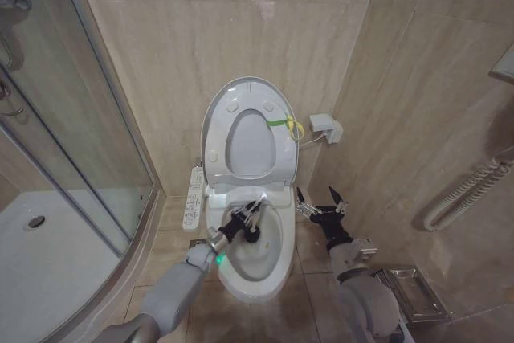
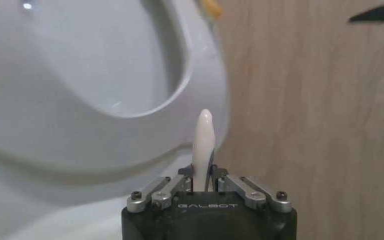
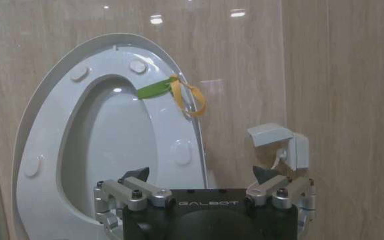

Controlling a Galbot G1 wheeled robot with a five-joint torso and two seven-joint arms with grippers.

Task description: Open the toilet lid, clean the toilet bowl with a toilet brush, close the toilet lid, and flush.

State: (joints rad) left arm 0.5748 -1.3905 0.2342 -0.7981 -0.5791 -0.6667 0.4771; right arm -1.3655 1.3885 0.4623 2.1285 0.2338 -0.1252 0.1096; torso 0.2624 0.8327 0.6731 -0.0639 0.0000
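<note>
The toilet lid (image 1: 247, 86) stands raised against the wall with the ring seat (image 1: 218, 146) up against it; a yellow-green band (image 1: 286, 124) is tied at its edge. Below them the toilet bowl (image 1: 259, 259) lies open. My left gripper (image 1: 250, 218) hangs over the bowl's rear part, shut on the toilet brush handle (image 2: 204, 142), a thin white stick; its black bristle head is in the bowl. My right gripper (image 1: 321, 201) is open beside the bowl's right side and holds nothing. In the right wrist view it (image 3: 202, 175) faces the upright lid (image 3: 122, 42) and the band (image 3: 178, 92).
A white control panel (image 1: 194, 194) runs along the bowl's left side. The glass shower enclosure (image 1: 72, 118) and its tray (image 1: 48, 255) fill the left. A white wall box (image 1: 325, 126) sits right of the lid. A metal dish (image 1: 414, 291) and a ribbed hose (image 1: 466, 190) are at right.
</note>
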